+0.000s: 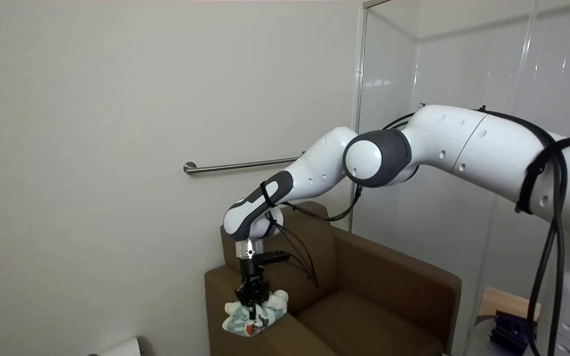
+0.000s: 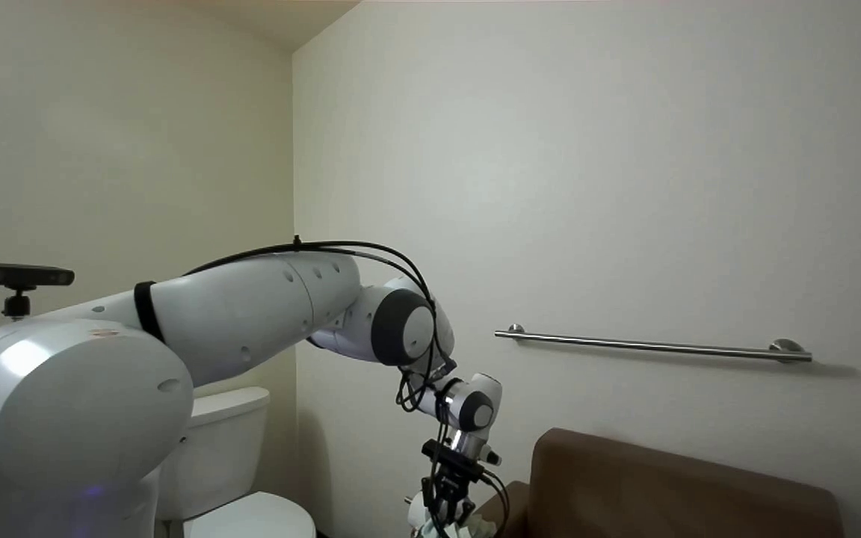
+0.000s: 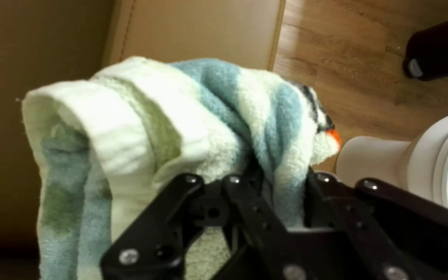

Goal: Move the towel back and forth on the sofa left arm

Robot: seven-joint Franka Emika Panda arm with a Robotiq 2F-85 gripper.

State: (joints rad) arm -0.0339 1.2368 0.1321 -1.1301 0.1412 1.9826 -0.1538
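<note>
Okay, the towel (image 3: 216, 128) sits bunched on the sofa arm (image 1: 276, 341), and I've got a fold of it pinched in my gripper (image 1: 252, 311), its fingers (image 3: 253, 206) parted only by that fold, with the brown backrest (image 1: 314, 242) near it and a metal bar (image 1: 240, 165) on the wall (image 1: 92, 148) beyond.

towel (image 3: 208, 120): 1 | sofa (image 1: 334, 301): 1 | pincer (image 1: 252, 312): 1 | robot arm (image 1: 379, 158): 1 | wall bar (image 2: 655, 346): 1 | toilet (image 2: 223, 463): 1
</note>
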